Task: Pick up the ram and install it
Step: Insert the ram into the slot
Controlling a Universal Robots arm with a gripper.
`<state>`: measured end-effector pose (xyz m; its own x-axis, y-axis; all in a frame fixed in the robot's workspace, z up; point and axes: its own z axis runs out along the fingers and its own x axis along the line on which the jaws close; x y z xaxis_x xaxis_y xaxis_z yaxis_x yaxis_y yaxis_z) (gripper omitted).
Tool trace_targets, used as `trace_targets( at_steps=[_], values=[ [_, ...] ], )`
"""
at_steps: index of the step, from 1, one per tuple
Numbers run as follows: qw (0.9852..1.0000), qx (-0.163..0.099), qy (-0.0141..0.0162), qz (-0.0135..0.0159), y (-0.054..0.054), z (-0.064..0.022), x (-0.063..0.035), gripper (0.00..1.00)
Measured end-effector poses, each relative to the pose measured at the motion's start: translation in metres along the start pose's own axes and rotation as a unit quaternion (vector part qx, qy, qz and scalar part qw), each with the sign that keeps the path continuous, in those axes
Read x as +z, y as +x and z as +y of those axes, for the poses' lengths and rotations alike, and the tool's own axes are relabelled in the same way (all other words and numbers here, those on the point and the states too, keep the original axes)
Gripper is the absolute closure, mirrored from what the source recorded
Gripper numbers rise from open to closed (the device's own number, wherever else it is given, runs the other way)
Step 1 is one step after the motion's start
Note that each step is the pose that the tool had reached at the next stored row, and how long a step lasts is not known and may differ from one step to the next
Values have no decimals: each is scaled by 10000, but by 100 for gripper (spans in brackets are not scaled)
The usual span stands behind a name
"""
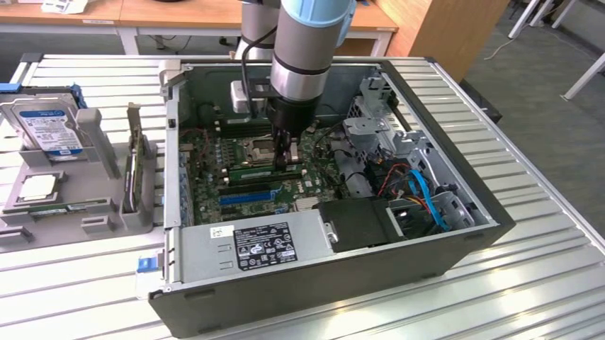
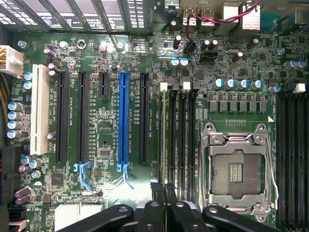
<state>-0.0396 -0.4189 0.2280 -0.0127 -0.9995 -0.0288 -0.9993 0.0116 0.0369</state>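
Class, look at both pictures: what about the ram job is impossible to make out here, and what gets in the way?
Ram chips: the wrist view sees it edge-on under the gripper.
Whether it is fully seated: exterior view, the arm blocks it.
Hard drive lower part: exterior view, its grey holder hides it.
Power supply label text: exterior view, too small.

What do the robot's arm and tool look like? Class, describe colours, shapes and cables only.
The arm is a silver-grey cylinder with a light blue cover above and a black collar below. A black cable runs down beside it to a pale box at the wrist. The tool is black, built of jointed links with round pivots.
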Motion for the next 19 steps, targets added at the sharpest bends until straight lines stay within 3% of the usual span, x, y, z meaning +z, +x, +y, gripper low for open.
trace_targets(
  at_steps=[19],
  values=[
    [10000, 0, -12, 3, -1, 1, -65, 89]
  ],
)
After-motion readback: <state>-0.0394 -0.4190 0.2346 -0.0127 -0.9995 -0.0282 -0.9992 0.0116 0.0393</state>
